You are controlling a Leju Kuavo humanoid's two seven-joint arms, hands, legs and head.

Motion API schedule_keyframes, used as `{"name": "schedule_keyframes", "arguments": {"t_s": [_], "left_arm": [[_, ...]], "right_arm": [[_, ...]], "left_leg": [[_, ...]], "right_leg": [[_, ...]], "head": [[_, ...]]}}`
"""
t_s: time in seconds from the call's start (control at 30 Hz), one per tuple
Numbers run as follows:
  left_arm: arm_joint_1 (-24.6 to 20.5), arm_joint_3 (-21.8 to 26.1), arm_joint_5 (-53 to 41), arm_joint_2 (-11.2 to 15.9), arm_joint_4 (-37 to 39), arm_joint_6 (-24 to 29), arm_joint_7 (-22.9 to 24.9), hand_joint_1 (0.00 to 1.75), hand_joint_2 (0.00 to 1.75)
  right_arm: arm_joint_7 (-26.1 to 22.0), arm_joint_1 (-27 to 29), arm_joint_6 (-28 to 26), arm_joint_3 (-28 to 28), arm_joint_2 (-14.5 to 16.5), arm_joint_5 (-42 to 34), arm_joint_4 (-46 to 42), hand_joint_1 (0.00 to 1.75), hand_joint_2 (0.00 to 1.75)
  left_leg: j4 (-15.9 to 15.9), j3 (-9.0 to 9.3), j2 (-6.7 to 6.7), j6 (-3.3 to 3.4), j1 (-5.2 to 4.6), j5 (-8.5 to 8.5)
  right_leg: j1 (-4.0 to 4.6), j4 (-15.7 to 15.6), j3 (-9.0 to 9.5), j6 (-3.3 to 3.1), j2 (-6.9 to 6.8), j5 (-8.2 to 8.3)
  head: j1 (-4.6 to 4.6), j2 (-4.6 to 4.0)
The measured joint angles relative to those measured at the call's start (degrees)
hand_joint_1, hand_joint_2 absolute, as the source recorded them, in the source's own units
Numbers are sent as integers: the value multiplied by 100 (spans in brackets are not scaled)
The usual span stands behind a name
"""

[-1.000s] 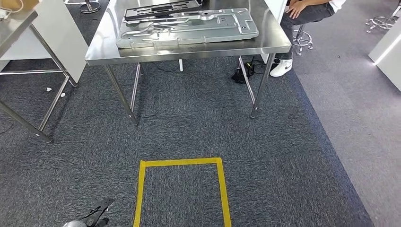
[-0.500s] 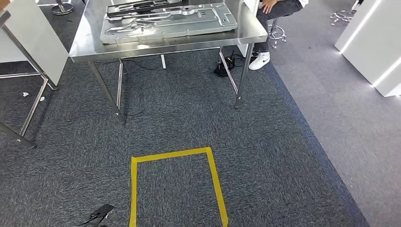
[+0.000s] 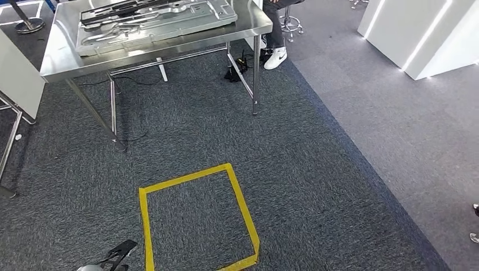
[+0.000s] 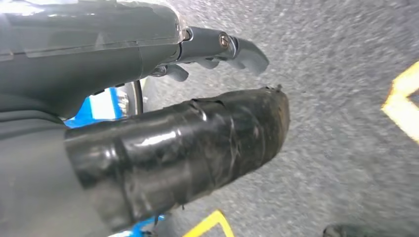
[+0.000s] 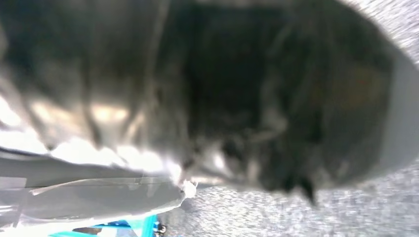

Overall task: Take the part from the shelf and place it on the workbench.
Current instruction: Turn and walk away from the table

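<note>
The steel desk is standing at the far left of the scene, on dark grey carpet. A large stamped metal part is lying flat on the desk top, covering most of it; a darker, narrower panel is lying along the part's far edge, touching or overlapping it — I cannot tell which. No shelf is appearing in the head view.

On the carpet nearer the robot, a square of yellow tape is marking out a box, sitting slightly skewed. To the right, the dark carpet is giving way to a paler grey floor, and white cabinets with lit edges are standing at the far right. A person is sitting beyond the desk's far right corner; a white shoe and a dark trouser leg are showing beside a stool base.

Left hand: hanging over the carpet, holding nothing — its dark fingers are reaching out nearly straight and apart from the thick taped thumb. In the head view a small piece of it is showing at the near edge, left of the tape square.

Right hand: its wrist view is heavily blurred, a dark taped mass close to the lens — I cannot tell whether its fingers are open or closed.
</note>
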Motion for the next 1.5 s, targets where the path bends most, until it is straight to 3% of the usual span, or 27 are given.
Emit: {"name": "schedule_keyframes", "arguments": {"t_s": [0.03, 0.1, 0.17, 0.2, 0.27, 0.33, 0.37, 0.4, 0.43, 0.5, 0.53, 0.6, 0.67, 0.73, 0.8, 0.83, 0.9, 1.0, 1.03, 1.07, 1.1, 1.13, 1.2, 1.27, 1.37, 1.43, 1.5], "left_arm": [[0, 0, -17, 5, 0, -7, 10, 0, 0], [-7, -2, -40, 7, 0, -16, 17, 0, 0], [-28, -4, -60, 15, 0, -17, 17, 0, 0], [-38, -5, -66, 22, 0, -17, 17, 0, 0], [-50, -6, -69, 36, 0, -19, 16, 0, 0], [-65, -7, -71, 35, 0, -25, 14, 0, 0], [-76, -7, -73, 34, 0, -28, 13, 0, 0], [-81, -7, -74, 33, 0, -31, 12, 0, 0], [-79, -7, -75, 32, 0, -32, 10, 0, 0], [-65, -8, -75, 32, 0, -34, 8, 0, 0], [-62, -8, -75, 32, 0, -33, 8, 0, 0], [-67, -9, -75, 32, 0, -32, 8, 0, 0], [-74, -9, -75, 32, 0, -32, 8, 0, 0], [-78, -9, -75, 33, 0, -31, 7, 0, 0], [-85, -9, -75, 35, 0, -31, 6, 0, 0], [-89, -10, -76, 34, 0, -33, 6, 0, 0], [-91, -16, -81, 28, 0, -40, 5, 0, 0], [-78, -28, -125, 32, 0, -56, 21, 0, 0], [-91, -48, -199, 33, 0, -81, 68, 0, 0], [-132, -86, -308, 27, 1, -120, 163, 0, 0], [-207, -138, -430, 14, 1, -168, 293, 0, 0], [-312, -196, -529, -5, 2, -211, 430, 0, 0], [-558, -287, -617, -43, 2, -276, 607, 0, 0], [-747, -347, -627, -78, 2, -356, 610, 0, 0], [-871, -398, -586, -144, 2, -407, 528, 0, 0], [-888, -406, -527, -183, 1, -366, 481, 0, 0], [-877, -406, -492, -195, 2, -336, 472, 0, 0]], "right_arm": [[-1, 2, 16, -9, 4, -2, 1, 0, 0], [1, 8, 27, -31, 13, -3, 1, 0, 0], [4, 5, 39, -43, 24, -12, 1, 0, 0], [4, 1, 50, -45, 32, -19, 1, 0, 0], [-3, -1, 80, -52, 44, -33, 1, 0, 0], [-17, 32, 103, -68, 41, -38, 5, 0, 0], [-26, 41, 110, -77, 38, -38, 8, 0, 0], [-32, 44, 112, -85, 34, -37, 11, 0, 0], [-37, 35, 113, -89, 32, -36, 14, 0, 0], [-44, 24, 114, -90, 33, -35, 14, 0, 0], [-45, 25, 114, -90, 33, -35, 14, 0, 0], [-46, 25, 113, -90, 34, -34, 14, 0, 0], [-47, 19, 112, -90, 33, -32, 13, 0, 0], [-48, 9, 112, -91, 31, -28, 12, 0, 0], [-50, 8, 112, -92, 30, -26, 13, 0, 0], [-51, 16, 112, -93, 30, -26, 14, 0, 0], [-52, 23, 114, -95, 30, -27, 17, 0, 0], [-37, -9, 121, -116, 30, -64, 18, 0, 0], [39, -60, 121, -149, 44, -139, 19, 0, 0], [223, -162, 98, -198, 80, -252, 22, 0, 0], [489, -330, 56, -260, 145, -390, 23, 0, 0], [792, -550, -5, -321, 242, -515, 24, 0, 0], [1239, -1016, -104, -419, 457, -655, 8, 0, 0], [1368, -1344, -109, -508, 616, -697, -26, 0, 0], [1332, -1534, -80, -625, 717, -726, -66, 0, 0], [1291, -1544, -82, -678, 725, -745, -79, 0, 0], [1261, -1530, -79, -710, 725, -768, -80, 0, 0]], "left_leg": [[250, -20, -28, 8, -2, -88], [193, 204, -50, 46, -5, 105], [-544, 740, -194, 125, -22, 384], [-948, 996, -287, 161, -32, 426], [-1392, 1234, -396, 211, -64, 389], [-1469, 1206, -308, 253, -68, 477], [-1503, 1170, -248, 288, -58, 543], [-1538, 1120, -180, 328, -47, 621], [-1559, 1060, -110, 357, -38, 690], [-1540, 913, 31, 380, -57, 797], [-1515, 835, 101, 371, -62, 843], [-1440, 673, 232, 342, -63, 917], [-1332, 522, 344, 303, -58, 958], [-1225, 421, 439, 240, -59, 987], [-1182, 384, 520, 159, -55, 1032], [-1180, 373, 546, 115, -42, 1054], [-1052, 298, 387, 33, -10, 902], [-223, 26, 6, 17, -8, 138], [99, -42, -28, 34, -11, -28], [295, -52, -38, 55, -12, -55], [309, 17, -43, 78, -14, 37], [109, 179, -60, 105, -15, 204], [-673, 680, -206, 183, -35, 452], [-1224, 988, -336, 234, -70, 486], [-1362, 992, -264, 291, -84, 571], [-1408, 947, -170, 362, -62, 687], [-1404, 856, -65, 400, -75, 766]], "right_leg": [[18, 11, -75, -7, 53, 59], [44, 51, -233, 0, 173, 175], [58, 106, -381, 26, 292, 279], [62, 131, -439, 49, 348, 329], [53, 133, -497, 117, 443, 436], [43, 88, -523, 197, 517, 542], [46, 112, -554, 224, 477, 491], [48, 215, -601, 245, 393, 333], [38, 439, -668, 260, 273, 65], [8, 1155, -828, 315, 105, -501], [-15, 1500, -875, 346, 74, -619], [-64, 1729, -751, 398, 40, -459], [-102, 1126, -212, 426, -83, -231], [-67, 324, 328, 380, -230, -300], [-4, 29, 450, 285, -235, -380], [3, 31, 401, 229, -198, -343], [3, 13, 295, 122, -129, -246], [28, 10, 93, 8, -25, -68], [46, 18, 20, -7, 23, -4], [66, 30, -64, -16, 81, 63], [82, 47, -160, -18, 152, 137], [94, 67, -265, -17, 231, 211], [109, 114, -450, 6, 391, 338], [103, 140, -541, 67, 503, 435], [93, 129, -575, 181, 570, 541], [94, 403, -706, 226, 385, 318], [70, 1132, -1000, 262, 155, -164]], "head": [[0, 0], [1, 0], [0, 0], [2, 0], [-3, 0], [-8, 0], [-6, 0], [12, 0], [25, 0], [42, 0], [41, 0], [41, 0], [41, 0], [28, 0], [14, 0], [11, 0], [3, 0], [-10, 0], [-10, 0], [-9, 0], [-9, 0], [-9, 0], [-10, 0], [-11, 0], [-30, 0], [-10, 0], [12, 0]]}}
